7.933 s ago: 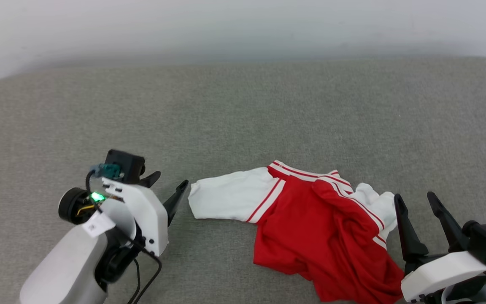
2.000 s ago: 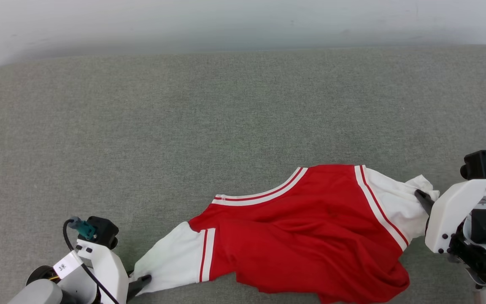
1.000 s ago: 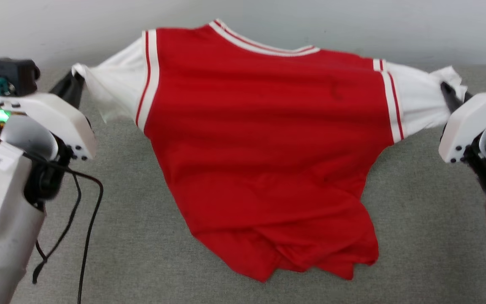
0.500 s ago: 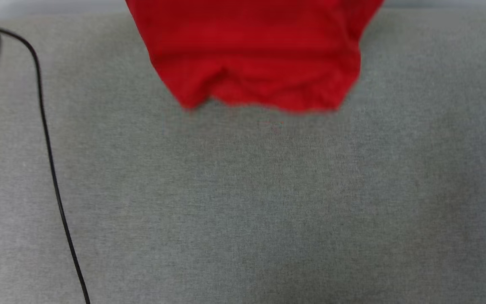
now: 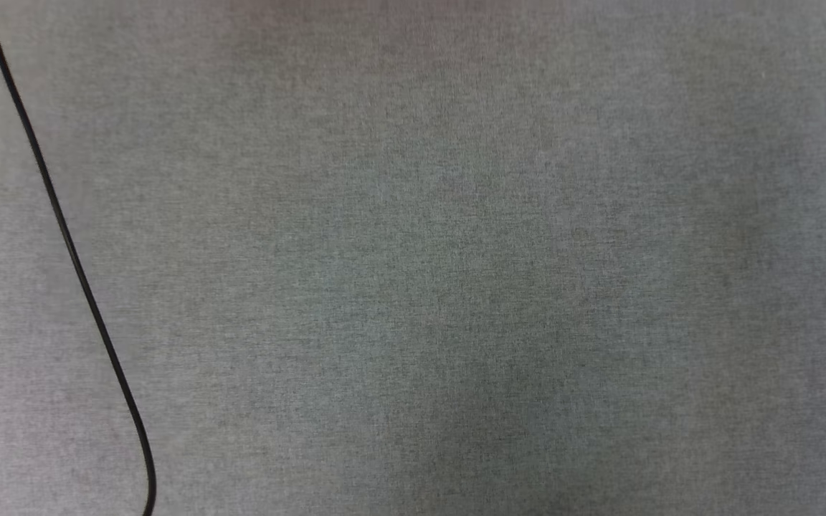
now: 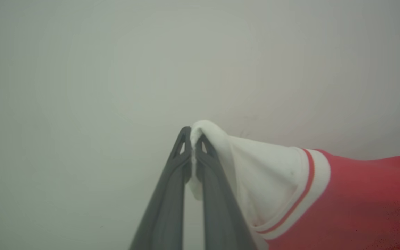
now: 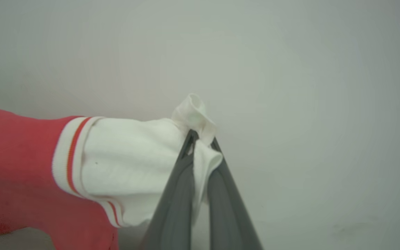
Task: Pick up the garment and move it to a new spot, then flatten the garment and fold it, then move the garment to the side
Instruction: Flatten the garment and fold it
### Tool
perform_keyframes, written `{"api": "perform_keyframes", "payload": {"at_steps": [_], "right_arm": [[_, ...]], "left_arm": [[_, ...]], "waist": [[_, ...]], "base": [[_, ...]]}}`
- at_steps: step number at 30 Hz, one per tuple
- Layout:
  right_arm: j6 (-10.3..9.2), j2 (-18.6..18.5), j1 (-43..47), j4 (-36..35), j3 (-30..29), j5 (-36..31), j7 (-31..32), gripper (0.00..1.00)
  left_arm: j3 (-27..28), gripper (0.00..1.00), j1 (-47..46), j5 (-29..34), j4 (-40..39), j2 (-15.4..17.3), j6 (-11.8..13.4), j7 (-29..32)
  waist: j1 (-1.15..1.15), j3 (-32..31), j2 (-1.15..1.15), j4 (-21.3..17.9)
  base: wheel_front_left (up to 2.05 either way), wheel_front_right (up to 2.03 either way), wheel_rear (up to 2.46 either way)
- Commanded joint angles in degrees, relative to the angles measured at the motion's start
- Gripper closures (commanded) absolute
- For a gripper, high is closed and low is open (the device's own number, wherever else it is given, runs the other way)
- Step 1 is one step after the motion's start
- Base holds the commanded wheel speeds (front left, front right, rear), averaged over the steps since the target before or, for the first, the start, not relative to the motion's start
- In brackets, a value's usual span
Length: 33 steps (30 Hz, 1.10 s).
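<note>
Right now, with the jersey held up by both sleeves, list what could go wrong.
1. The left gripper and right gripper each pinch just a small bunch of white sleeve edge at their fingertips. The garment could slip free under its own weight.
2. The black cable runs across the left of the grey surface in the head view. If the cloth is lowered there, it might land on the cable or snag.

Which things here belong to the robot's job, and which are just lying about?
Part of the job:
- the garment, a red jersey with white sleeves, one sleeve pinched in the left jaws and the other in the right jaws, both shut on cloth

Just there:
- black cable
- grey fabric surface
</note>
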Motion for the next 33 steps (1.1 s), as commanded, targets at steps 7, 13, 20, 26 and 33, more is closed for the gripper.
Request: {"api": "perform_keyframes", "payload": {"at_steps": [7, 13, 20, 26, 33], "right_arm": [[-0.08, 3.85, -2.59, 10.62, 0.82, 0.18, -5.44, 1.00], [-0.08, 4.97, -0.36, 17.16, 1.74, 1.08, -8.64, 1.00], [-0.08, 5.08, 6.85, 22.98, 5.88, 8.35, -12.46, 1.00], [-0.08, 5.04, 15.24, 24.63, 9.49, 14.39, -15.62, 1.00], [-0.07, 5.04, 27.60, 22.76, 14.13, 20.06, -19.12, 1.00]], "left_arm": [[-1.15, 1.00, 1.05, -2.73, 8.74, -3.31, -3.59, -3.09], [-2.36, 1.00, 3.65, -6.05, 14.09, -5.92, -4.77, -4.16], [-5.71, 1.00, 11.94, -12.69, 13.90, -8.56, -4.85, -3.61], [-8.57, 1.00, 21.53, -16.65, 11.54, -9.40, -4.86, -5.74], [-11.47, 1.00, 35.85, -19.05, 6.72, -8.74, -4.87, -8.71]], "waist": [[-0.01, 4.09, 0.00, -0.23], [-0.01, 5.55, 0.00, 0.35], [-0.01, 4.12, 0.00, 1.51], [-0.01, 0.14, 0.00, 2.17], [-0.01, -6.10, 0.00, 2.18]], "base": [[0.00, 0.00, 0.00], [0.00, 0.00, 0.00], [0.00, 0.00, 0.00], [0.00, 0.00, 0.00], [0.00, 0.00, 0.00]]}}
